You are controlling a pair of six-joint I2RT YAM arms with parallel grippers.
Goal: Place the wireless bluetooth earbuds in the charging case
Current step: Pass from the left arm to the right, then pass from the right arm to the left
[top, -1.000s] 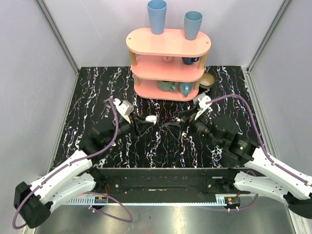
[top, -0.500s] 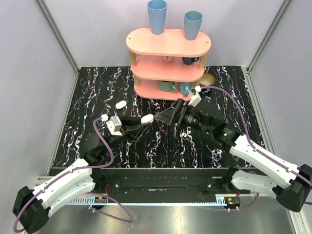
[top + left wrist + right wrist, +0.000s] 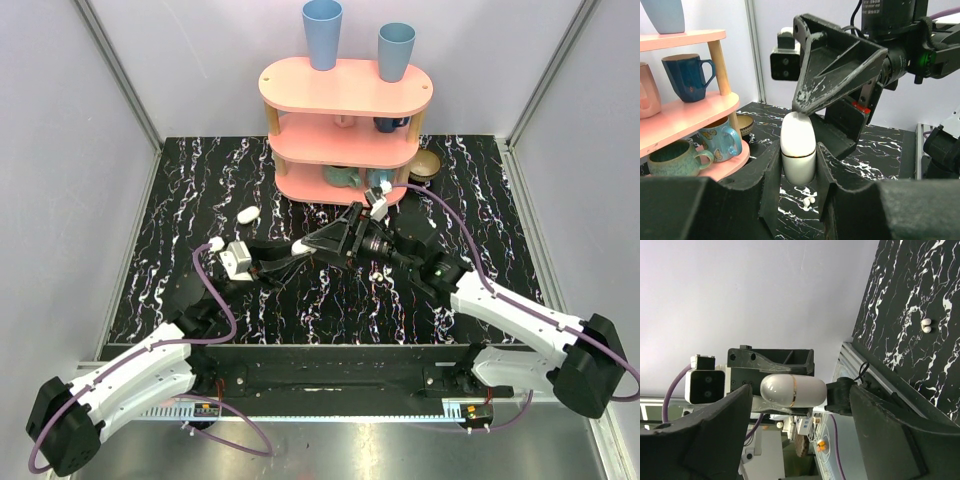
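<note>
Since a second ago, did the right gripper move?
Yes. The right gripper slid left along the front of the pink shelf, ending up by the charging case held in the left gripper.

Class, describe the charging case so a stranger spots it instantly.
In front of the pink three-tier shelf, the left hand grips a white oval charging case. Unlike the loose white oval lying on the black marbled table, it is clamped between black fingers.
</note>
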